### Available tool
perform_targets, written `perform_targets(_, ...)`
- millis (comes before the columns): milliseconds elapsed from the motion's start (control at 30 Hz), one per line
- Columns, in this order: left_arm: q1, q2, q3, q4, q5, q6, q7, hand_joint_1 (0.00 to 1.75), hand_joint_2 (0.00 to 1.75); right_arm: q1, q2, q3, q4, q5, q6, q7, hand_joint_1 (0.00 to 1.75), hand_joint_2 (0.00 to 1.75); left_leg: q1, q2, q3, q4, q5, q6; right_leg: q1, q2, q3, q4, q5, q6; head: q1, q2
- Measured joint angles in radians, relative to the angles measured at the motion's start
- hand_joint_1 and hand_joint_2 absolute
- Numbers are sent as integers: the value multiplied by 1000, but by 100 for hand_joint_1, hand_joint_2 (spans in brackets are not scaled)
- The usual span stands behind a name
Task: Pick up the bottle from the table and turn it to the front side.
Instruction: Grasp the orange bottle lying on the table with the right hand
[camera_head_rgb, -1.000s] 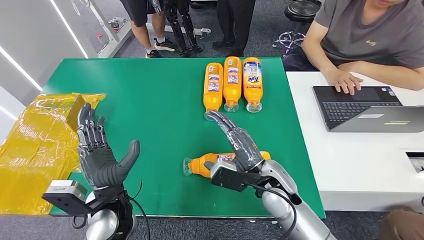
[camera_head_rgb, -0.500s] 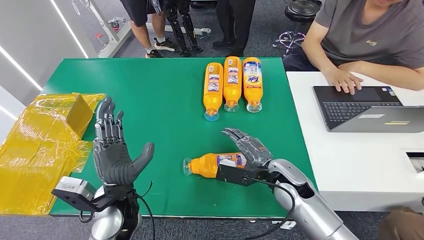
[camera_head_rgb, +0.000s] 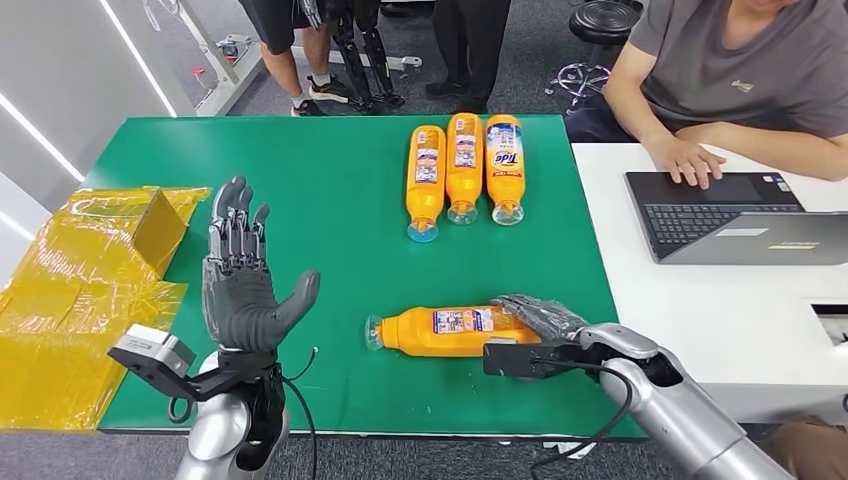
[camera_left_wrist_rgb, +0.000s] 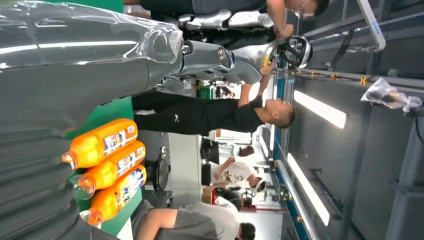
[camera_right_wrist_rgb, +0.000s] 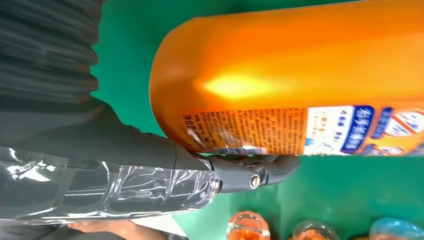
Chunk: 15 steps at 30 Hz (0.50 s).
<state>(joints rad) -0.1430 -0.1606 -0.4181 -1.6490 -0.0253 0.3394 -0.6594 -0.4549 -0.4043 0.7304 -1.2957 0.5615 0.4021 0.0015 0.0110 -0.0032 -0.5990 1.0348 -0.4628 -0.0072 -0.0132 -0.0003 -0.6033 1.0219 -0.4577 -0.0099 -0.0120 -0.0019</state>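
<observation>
Orange bottle (camera_head_rgb: 440, 331) now touched at its base by the lowered right robot hand (camera_head_rgb: 545, 318), grip unclear

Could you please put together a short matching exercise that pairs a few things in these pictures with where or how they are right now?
Things:
1. left hand
2. right hand
3. lone bottle
4. laptop

States:
A. lies on its side on the green table, cap end toward the robot's left
B. raised, fingers spread, holding nothing
C. sits on the white table by a person's hand
D. fingers at the lone bottle's base end

Pairs: 1-B, 2-D, 3-A, 4-C
</observation>
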Motion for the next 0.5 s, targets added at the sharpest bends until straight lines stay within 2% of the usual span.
perform_targets(300, -4, -7, 0, 4, 4, -8, 9, 0, 175, -55, -35, 54, 62, -54, 27, -2, 0, 175, 0, 0, 0, 0, 0, 0, 0, 1, 0, 0, 0, 0, 0, 0)
perform_targets(500, -10, -9, 0, 4, 1, -22, 20, 0, 175, -103, -35, 79, 123, -46, -41, -4, 0, 175, 0, 0, 0, 0, 0, 0, 0, 0, 0, 0, 0, 1, 0, 0)
